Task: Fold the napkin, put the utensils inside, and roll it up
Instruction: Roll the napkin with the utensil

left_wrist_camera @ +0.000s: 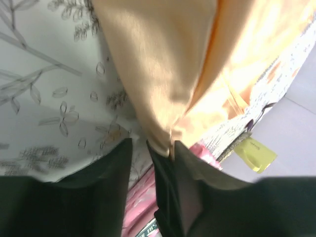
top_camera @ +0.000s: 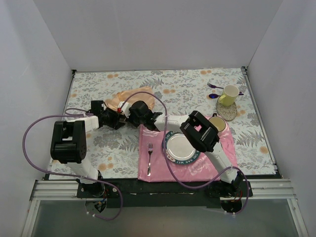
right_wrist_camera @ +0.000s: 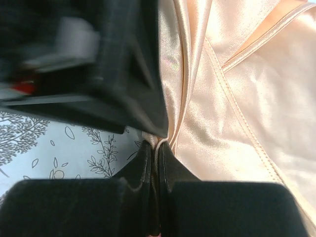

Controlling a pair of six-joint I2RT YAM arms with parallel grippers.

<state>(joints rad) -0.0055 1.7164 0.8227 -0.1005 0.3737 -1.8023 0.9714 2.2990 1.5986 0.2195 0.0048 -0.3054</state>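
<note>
R hand (right_wrist_camera: 155, 148) pinching napkin (right_wrist_camera: 237, 98) edge; L hand (left_wrist_camera: 148, 148) at its corner — can't tell if gripping.

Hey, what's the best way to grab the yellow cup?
Probably by the rim of the cup, coming straight down from above. It stands upright with its mouth open, so one finger fits inside and one outside the near wall. Avoid the side where the purple spoons lie close against it.
</note>
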